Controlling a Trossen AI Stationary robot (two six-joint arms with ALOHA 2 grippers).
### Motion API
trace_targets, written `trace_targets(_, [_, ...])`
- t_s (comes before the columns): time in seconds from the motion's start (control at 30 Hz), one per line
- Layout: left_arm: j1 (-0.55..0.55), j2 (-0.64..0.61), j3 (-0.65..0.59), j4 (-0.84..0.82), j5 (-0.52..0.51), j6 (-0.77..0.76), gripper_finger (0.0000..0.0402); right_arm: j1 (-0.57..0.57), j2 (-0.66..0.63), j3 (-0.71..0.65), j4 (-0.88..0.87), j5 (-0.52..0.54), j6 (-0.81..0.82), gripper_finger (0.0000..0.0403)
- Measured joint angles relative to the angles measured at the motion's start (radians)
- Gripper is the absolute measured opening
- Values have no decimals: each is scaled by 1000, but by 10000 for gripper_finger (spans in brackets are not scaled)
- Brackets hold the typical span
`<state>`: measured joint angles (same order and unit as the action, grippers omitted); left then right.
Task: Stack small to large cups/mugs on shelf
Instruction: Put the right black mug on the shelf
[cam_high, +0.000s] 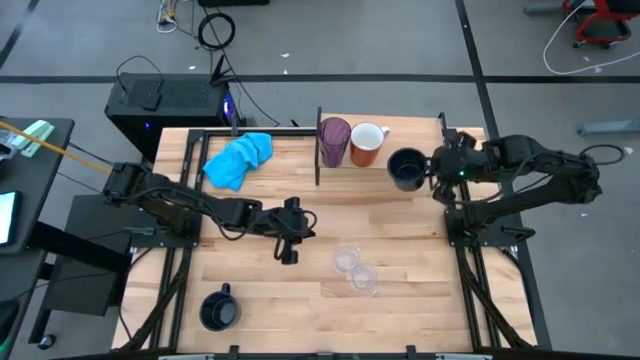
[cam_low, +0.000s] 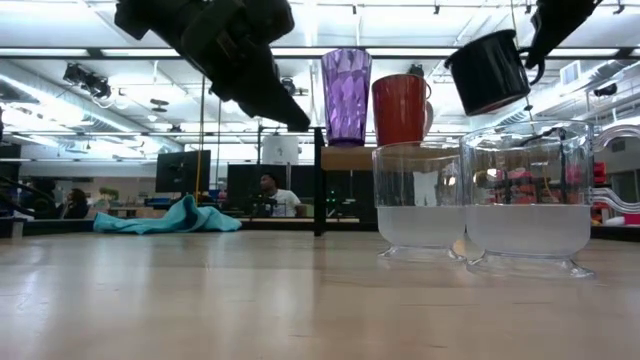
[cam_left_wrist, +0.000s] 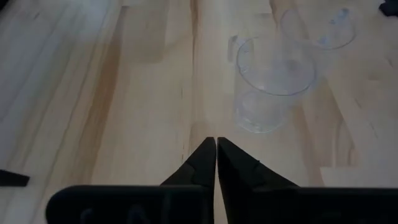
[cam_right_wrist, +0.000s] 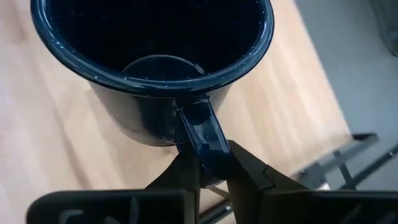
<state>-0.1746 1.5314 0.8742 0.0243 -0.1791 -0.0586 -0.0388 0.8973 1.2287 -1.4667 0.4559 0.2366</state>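
Tumbler and mug side by side on shelf; two cups mid-table, touching; cloth left of shelf.

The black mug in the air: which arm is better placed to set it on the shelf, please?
The right: its hand already grips the black mug by the handle beside the orange mug.

No readable text, label, brand, number or sign is showing anywhere in these views, whether on the cups, the shelf, the surface, the arms or the room behind.
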Motion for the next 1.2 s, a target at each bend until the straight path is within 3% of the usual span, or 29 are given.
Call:
trace_targets(0.5, [-10, 0, 0, 33, 0, -1, 24, -338, -25, -90, 176, -1, -186, 57])
trace_targets(0.93, [-10, 0, 0, 32, 0, 1, 16, -733, 74, -93, 372, -227, -429, 58])
trace_targets(1.2, [-10, 0, 0, 25, 0, 3, 22, -856, 150, -93, 465, -345, -507, 58])
